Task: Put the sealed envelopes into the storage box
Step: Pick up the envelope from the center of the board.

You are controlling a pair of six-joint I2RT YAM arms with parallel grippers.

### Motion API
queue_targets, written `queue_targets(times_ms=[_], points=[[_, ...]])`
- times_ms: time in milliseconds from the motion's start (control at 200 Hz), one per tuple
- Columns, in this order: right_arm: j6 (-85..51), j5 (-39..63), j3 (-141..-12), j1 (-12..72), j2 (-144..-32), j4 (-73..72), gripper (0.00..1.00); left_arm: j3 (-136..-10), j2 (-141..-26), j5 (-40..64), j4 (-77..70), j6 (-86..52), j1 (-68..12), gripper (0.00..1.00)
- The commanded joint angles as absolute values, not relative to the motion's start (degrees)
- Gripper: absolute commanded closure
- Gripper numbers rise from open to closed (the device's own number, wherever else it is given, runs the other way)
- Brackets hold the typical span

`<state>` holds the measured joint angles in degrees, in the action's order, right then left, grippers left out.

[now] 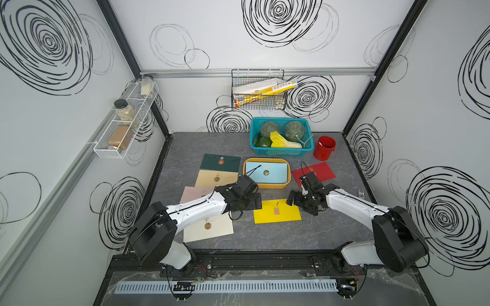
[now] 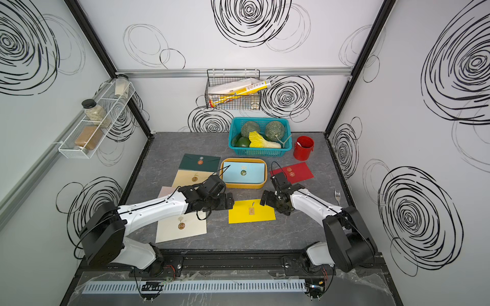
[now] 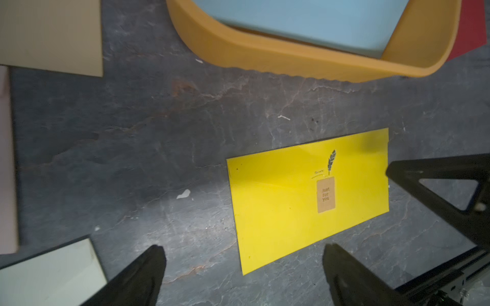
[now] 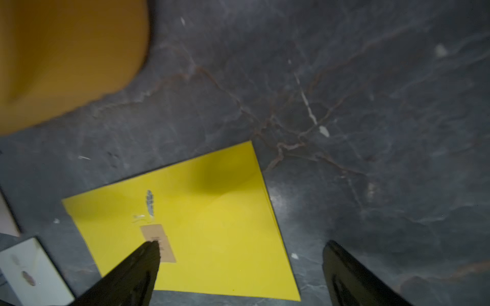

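Left wrist view: the yellow envelope (image 3: 307, 196) lies flat on the counter (image 3: 159, 132), near the storage box (image 3: 291, 63) but not touching it. Left tool (image 3: 244, 249): jaws wide apart, empty, above the envelope's corner. Right tool (image 4: 241, 244): also apart and empty, one finger lined up over the brown label; contact cannot be told.

A light blue envelope (image 1: 266, 172) is already in the box. On the counter are the dark green envelope (image 1: 220, 162), tan envelope (image 1: 216, 178), pink envelope (image 1: 193, 194), cream envelope (image 1: 209, 227) and red envelope (image 1: 315, 171).

Judgement: thin paper, very light, bends easily, slides on the smooth counter. No raised edge shows. Best hold is probably a corner or long edge, pinned and lifted. The box fit looks tight, so the envelope should go in square.
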<state>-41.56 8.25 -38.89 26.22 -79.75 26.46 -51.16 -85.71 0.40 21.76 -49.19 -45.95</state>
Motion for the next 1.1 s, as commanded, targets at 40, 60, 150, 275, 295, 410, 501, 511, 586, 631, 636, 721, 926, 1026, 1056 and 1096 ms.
queue_targets(times_ms=[40,60,150,275,295,410,501,511,586,631,636,721,926,1026,1056,1096], points=[[-35.0,11.0,-37.0,26.4,-79.0,25.5,0.00,-48.2,-87.1,2.6,14.7,-50.0,-47.1,0.01],[-34.5,11.6,-36.9,26.5,-79.1,25.3,0.00,-47.9,-87.3,2.9,14.2,-49.7,-47.3,0.01],[-32.5,12.5,-36.1,27.6,-79.7,24.6,0.00,-47.7,-89.2,3.1,13.2,-49.4,-48.1,0.01],[-30.6,11.5,-35.9,30.4,-82.7,23.7,0.00,-47.1,-92.2,4.7,9.5,-48.6,-49.1,0.01],[-30.6,11.2,-36.2,30.9,-83.4,23.7,0.00,-47.2,-93.0,4.7,9.5,-48.6,-49.1,0.01],[-30.9,10.7,-37.2,33.9,-85.9,23.3,0.00,-47.1,-95.7,5.4,8.5,-48.1,-49.6,0.01],[-31.7,11.1,-36.8,34.5,-86.4,22.6,0.00,-45.5,-96.0,6.2,6.8,-48.7,-49.6,0.01],[-31.8,11.2,-36.8,34.5,-86.4,22.4,0.00,-45.3,-96.0,6.4,6.5,-48.7,-49.6,0.01],[-32.9,11.9,-36.5,35.5,-86.0,21.3,0.00,-44.1,-96.0,7.6,4.6,-49.0,-49.6,0.01],[-33.5,12.1,-36.4,36.1,-86.1,20.6,0.00,-43.7,-96.0,8.2,3.9,-49.2,-49.6,0.01],[-33.5,12.1,-36.4,36.1,-86.1,20.6,0.00,-43.6,-96.1,8.2,3.8,-49.1,-49.6,0.01],[-34.1,13.2,-36.1,37.4,-86.7,19.6,0.00,-41.9,-95.7,9.9,1.0,-49.6,-49.6,0.01],[-35.8,14.1,-35.4,37.8,-86.0,18.5,0.00,-41.9,-96.1,9.4,1.0,-48.1,-49.6,0.01],[-38.5,16.6,-34.8,37.8,-83.0,15.7,0.00,-41.7,-96.2,9.5,1.1,-47.4,-49.5,0.01],[-38.7,16.9,-34.7,37.8,-82.2,15.2,0.00,-41.6,-96.2,9.7,0.7,-47.2,-49.5,0.01],[-38.7,17.5,-34.8,37.8,-81.7,14.8,0.00,-41.6,-96.3,10.1,0.4,-47.1,-49.5,0.01]])
